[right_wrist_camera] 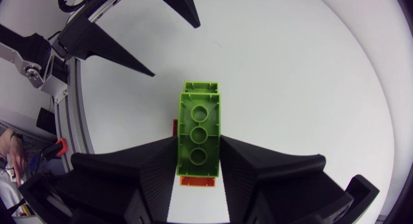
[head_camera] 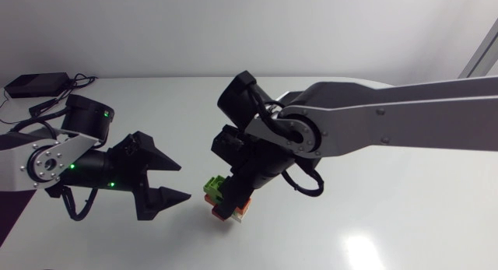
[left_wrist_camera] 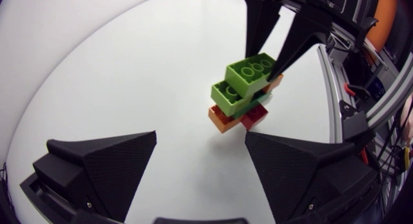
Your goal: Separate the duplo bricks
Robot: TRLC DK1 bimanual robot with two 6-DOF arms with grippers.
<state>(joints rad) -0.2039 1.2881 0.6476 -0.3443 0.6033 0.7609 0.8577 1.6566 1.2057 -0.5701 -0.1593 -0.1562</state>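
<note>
A small stack of duplo bricks hangs in the air above the white table: a lime green brick on top, a second green one under it, then an orange and a red brick. My right gripper comes down from above and is shut on the top green brick, one finger on each long side. My left gripper hovers just left of the stack, open and pointing at it, touching nothing. In the left wrist view the stack is ahead of its open fingers.
A black box with cables lies at the table's far left corner. The white tabletop spreads bare in front of and to the right of the stack.
</note>
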